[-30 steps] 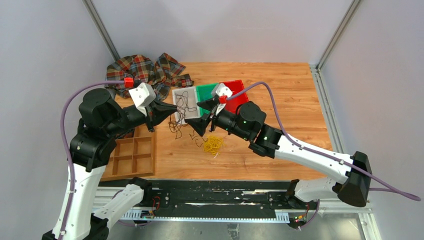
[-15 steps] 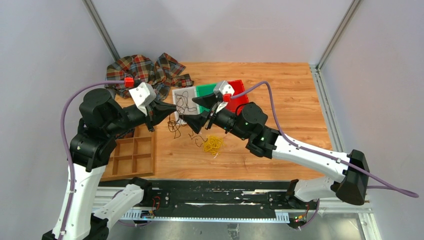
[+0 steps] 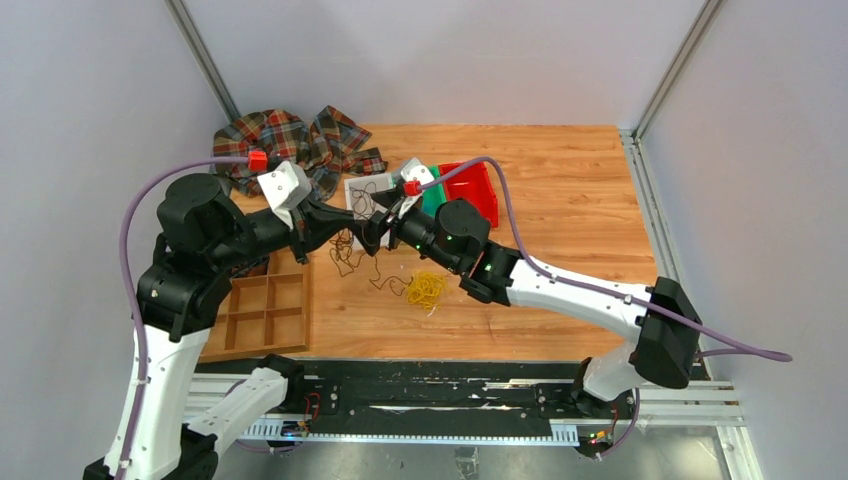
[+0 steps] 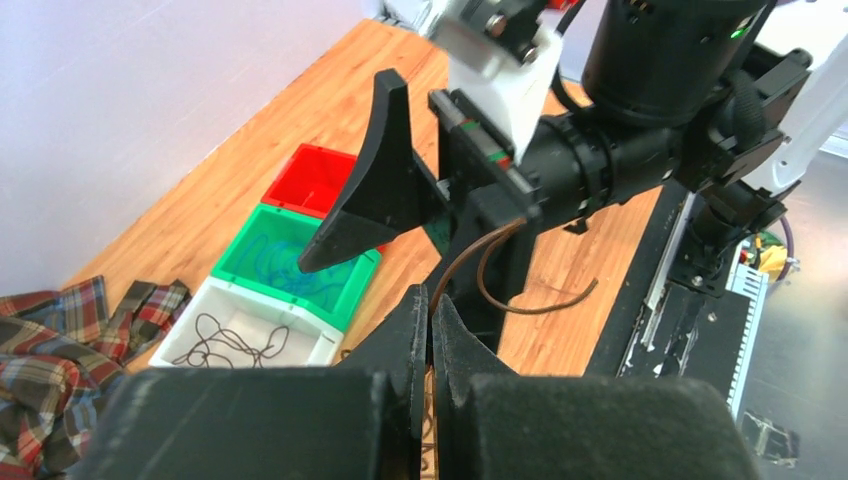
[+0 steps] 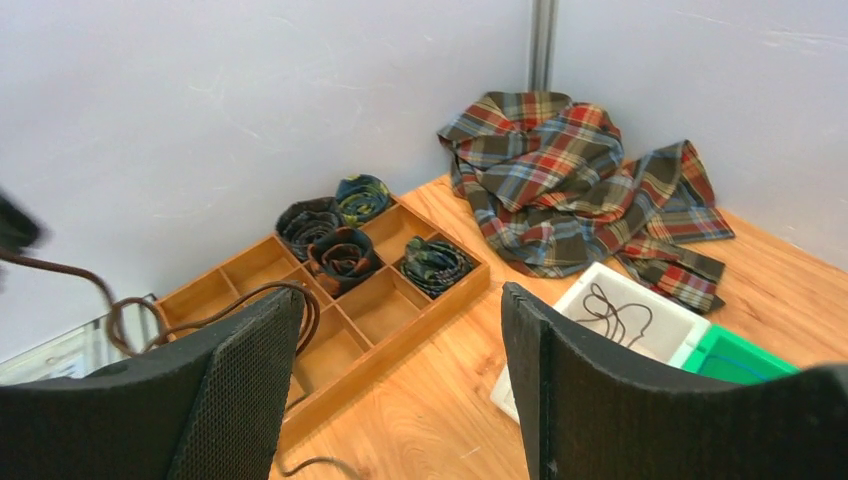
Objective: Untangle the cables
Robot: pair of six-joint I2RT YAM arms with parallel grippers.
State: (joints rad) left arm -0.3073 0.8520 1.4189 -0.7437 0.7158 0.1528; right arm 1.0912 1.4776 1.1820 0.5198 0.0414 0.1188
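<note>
the left end effector [image 4: 431, 305] is seen closed, its fingers pressed together on a brown strand [image 4: 480, 275] that rises from the tips and curls away in a loop above the bench [image 3: 560, 200]. the right end effector [image 5: 400, 310] is held with its jaws wide apart and nothing between them. it is placed just beside the left one, almost tip to tip, and the strand's loop is seen next to one of its fingers; whether they touch cannot be told. the other cables [image 3: 345, 255] are spread on the bench below the two end effectors as loose dark loops, with a yellow bunch [image 3: 428, 290] touched by the end of a dark strand, nearer the arm bases. dark strands [image 4: 235, 345] are seen in a white tray [image 4: 325, 345] and blue-green strands [image 4: 285, 262] in the green tray [image 4: 300, 305] touching it; a red tray [image 4: 315, 180] is set beyond. a plaid cloth [image 5: 570, 170] is crumpled in the far left corner, and a wooden divided tray [image 5: 400, 345] with coiled bundles [image 5: 335, 245] in its compartments is set at the left edge.
</note>
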